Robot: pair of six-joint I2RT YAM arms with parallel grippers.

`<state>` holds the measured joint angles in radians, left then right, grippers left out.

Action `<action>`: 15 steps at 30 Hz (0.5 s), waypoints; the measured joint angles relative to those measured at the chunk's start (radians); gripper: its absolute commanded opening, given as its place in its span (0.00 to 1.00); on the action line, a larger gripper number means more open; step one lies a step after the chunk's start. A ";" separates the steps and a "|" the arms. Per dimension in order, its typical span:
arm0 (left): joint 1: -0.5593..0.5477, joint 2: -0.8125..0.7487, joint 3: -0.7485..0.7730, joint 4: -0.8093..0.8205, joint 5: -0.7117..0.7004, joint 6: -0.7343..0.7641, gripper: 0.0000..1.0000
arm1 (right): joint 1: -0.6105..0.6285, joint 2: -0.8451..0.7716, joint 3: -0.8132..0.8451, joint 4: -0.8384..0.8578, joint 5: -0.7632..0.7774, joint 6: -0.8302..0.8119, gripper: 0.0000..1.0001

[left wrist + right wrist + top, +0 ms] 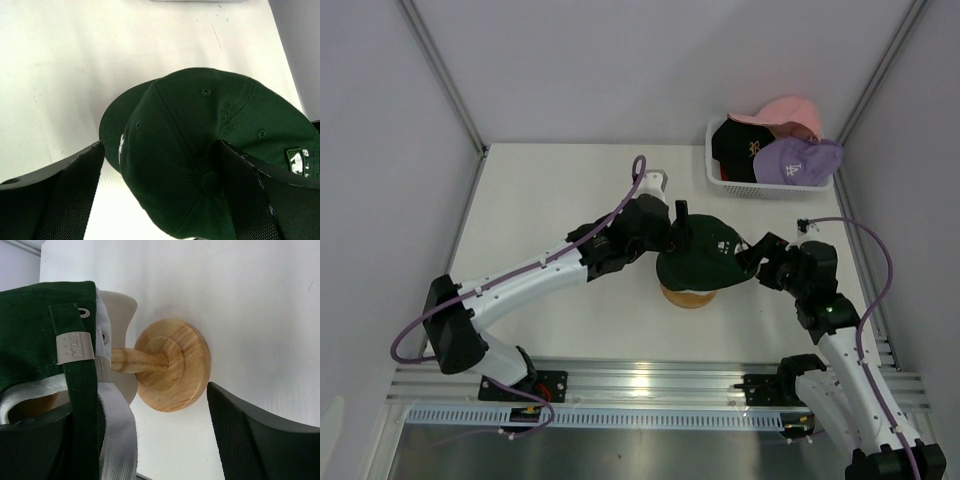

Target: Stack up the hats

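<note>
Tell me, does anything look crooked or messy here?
Yes. In the white plastic mesh basket at the far right, the pink fabric cap and the lavender fabric cap are heaped loosely and poke over the rim. The dark green fabric cap looks a little off-centre on the round wooden stand.

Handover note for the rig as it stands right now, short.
Left gripper: open, fingers either side of the green cap crown.
Right gripper: open, at its back strap.
The green cap sits on the wooden stand, mid-table.
In the basket, far right: black cap, pink cap, lavender cap.
Done: one cap stacked. Left: those three.
</note>
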<state>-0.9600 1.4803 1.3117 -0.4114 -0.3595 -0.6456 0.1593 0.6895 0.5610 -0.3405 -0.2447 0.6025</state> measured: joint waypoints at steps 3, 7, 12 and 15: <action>-0.008 0.014 0.017 -0.004 -0.014 0.003 0.94 | -0.005 -0.005 0.000 -0.006 0.008 0.005 0.79; -0.025 0.026 0.032 -0.011 -0.045 0.011 0.94 | -0.005 -0.006 -0.028 0.006 0.040 0.053 0.87; -0.043 0.039 0.051 -0.023 -0.085 0.020 0.94 | -0.008 -0.005 -0.094 0.048 0.044 0.171 0.99; -0.054 0.045 0.063 -0.033 -0.114 0.029 0.95 | -0.009 0.014 -0.078 0.040 0.048 0.209 0.99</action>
<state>-1.0138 1.5257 1.3743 -0.4446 -0.4736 -0.6170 0.1501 0.7033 0.4831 -0.3008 -0.1970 0.8116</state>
